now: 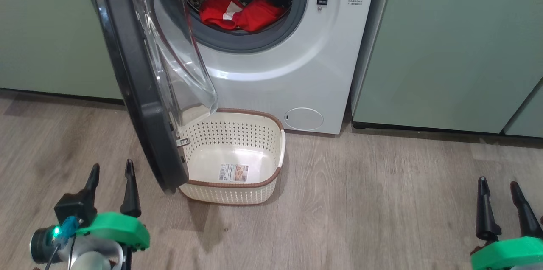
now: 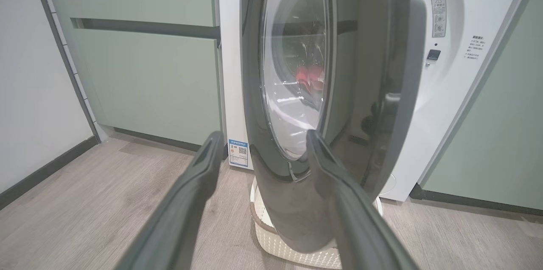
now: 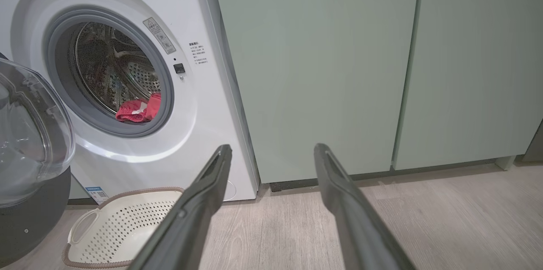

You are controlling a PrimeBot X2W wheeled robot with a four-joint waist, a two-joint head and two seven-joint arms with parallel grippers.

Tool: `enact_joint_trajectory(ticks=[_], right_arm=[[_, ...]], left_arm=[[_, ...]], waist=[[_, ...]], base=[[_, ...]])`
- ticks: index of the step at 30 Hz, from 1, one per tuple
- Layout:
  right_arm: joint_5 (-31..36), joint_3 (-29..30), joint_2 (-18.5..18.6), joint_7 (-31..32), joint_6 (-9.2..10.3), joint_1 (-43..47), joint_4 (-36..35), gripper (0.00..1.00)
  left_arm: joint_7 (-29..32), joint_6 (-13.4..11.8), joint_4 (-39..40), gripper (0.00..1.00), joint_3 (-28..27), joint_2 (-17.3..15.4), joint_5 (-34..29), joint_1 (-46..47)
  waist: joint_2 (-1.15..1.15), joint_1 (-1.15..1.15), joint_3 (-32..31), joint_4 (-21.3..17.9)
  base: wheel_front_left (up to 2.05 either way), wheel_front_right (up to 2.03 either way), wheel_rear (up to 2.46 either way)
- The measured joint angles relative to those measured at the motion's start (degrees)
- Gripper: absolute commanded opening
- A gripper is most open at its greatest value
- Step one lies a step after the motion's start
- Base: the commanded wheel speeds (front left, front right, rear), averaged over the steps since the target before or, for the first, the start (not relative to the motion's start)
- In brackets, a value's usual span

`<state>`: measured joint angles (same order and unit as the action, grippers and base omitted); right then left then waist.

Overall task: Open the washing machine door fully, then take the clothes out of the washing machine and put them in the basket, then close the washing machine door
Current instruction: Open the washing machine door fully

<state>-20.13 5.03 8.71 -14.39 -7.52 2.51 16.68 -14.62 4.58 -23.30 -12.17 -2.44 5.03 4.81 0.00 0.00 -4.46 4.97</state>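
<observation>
The washing machine [image 1: 288, 70] [image 3: 203, 104] stands with its door [image 1: 140, 83] [image 2: 360, 91] swung out, the black rim edge-on to me and the glass bowl [image 1: 178, 62] [image 3: 29, 134] over the basket. Red clothes [image 1: 239, 12] [image 3: 139, 109] lie in the steel drum. The cream basket [image 1: 233, 164] [image 3: 118, 227] sits on the floor below the opening, with nothing in it. My left gripper [image 1: 111, 172] [image 2: 263, 142] is open at the lower left, short of the door's outer face. My right gripper [image 1: 497, 185] [image 3: 273, 151] is open at the lower right, apart from everything.
Pale green cabinets [image 1: 449, 45] [image 2: 148, 74] flank the washer on both sides. Wood-look floor [image 1: 373, 202] stretches in front. The door's lower edge hangs over the basket's left end. A white wall with a dark skirting [image 2: 38, 91] lies at the far left in the left wrist view.
</observation>
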Motion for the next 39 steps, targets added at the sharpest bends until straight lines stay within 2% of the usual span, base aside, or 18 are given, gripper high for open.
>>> enact_joint_trajectory(ticks=[7,8,9,10,17,21,25,28,33,34,35,36,39], right_arm=[[0.45,0.19,-0.24,0.0,0.0,0.0,0.07,1.0],[0.45,0.19,-0.27,0.0,0.0,0.0,0.07,1.0],[0.45,0.19,-0.31,0.0,0.0,-0.01,0.07,1.0],[0.45,0.19,-0.34,0.0,0.0,-0.01,0.08,1.0],[0.45,0.04,-0.57,0.0,0.0,-0.01,0.08,1.0],[0.45,0.0,-0.71,0.0,0.0,0.0,0.05,1.0],[0.45,-0.07,-0.74,0.0,0.0,0.02,0.07,1.0],[0.45,-0.07,-0.75,0.0,0.0,0.05,0.08,1.0],[0.44,-0.38,-0.75,0.0,0.0,0.13,0.14,1.0],[0.44,-0.53,-0.75,0.0,0.0,0.13,0.15,1.0],[0.44,-0.73,-0.74,0.0,-0.01,0.13,0.16,1.0],[0.44,-0.73,-0.74,0.0,-0.01,0.13,0.16,1.0],[0.43,-0.96,-0.71,0.0,-0.01,0.13,0.23,1.0]], left_arm=[[0.0,0.0,0.11,1.0,-0.19,0.09,0.0,0.01],[0.0,-0.02,0.31,0.97,-0.2,0.1,-0.04,0.0],[0.0,-0.04,0.54,0.43,-0.27,0.12,-0.08,0.01],[0.0,-0.05,0.78,0.0,-0.4,0.15,-0.08,0.01],[0.0,-0.66,4.78,0.0,-3.04,0.22,0.8,0.1],[0.0,-2.52,8.33,0.0,-5.66,0.26,1.64,1.29],[0.24,-4.16,12.82,0.0,-7.14,0.16,2.52,5.42],[3.24,-4.81,17.97,0.0,-6.64,0.1,3.2,10.16],[9.57,-5.2,27.37,0.0,-0.4,0.11,3.21,18.05],[10.72,-5.2,28.76,0.0,1.53,0.2,3.23,19.28],[12.74,-5.41,30.89,0.0,5.82,0.23,3.79,20.91],[12.74,-5.41,30.89,0.0,5.82,0.23,3.79,20.91],[14.96,-6.03,32.64,0.0,13.7,0.26,5.11,21.52]], waist=[[0.0,0.0,0.19,0.24],[0.0,0.0,0.22,0.26],[0.0,0.0,0.24,0.28],[0.0,0.0,0.27,0.3],[0.0,0.0,0.43,0.48],[0.0,0.0,0.41,0.59],[0.0,0.0,0.35,0.83],[0.0,0.0,0.35,1.19],[0.0,0.0,0.48,1.4],[0.0,0.0,0.54,1.3],[0.0,0.0,0.66,0.97],[0.0,0.0,0.66,0.97],[0.0,0.0,0.79,0.34]], base=[[0.0,0.0,0.0],[0.0,0.0,0.0],[0.0,0.0,0.0],[0.0,0.0,0.0],[0.0,0.0,0.0],[0.0,0.0,0.0],[0.0,0.0,0.0],[0.0,0.0,0.0],[0.0,0.0,0.0],[0.0,0.0,0.0],[0.0,0.0,0.0],[0.0,0.0,0.0],[0.0,0.0,0.0]])
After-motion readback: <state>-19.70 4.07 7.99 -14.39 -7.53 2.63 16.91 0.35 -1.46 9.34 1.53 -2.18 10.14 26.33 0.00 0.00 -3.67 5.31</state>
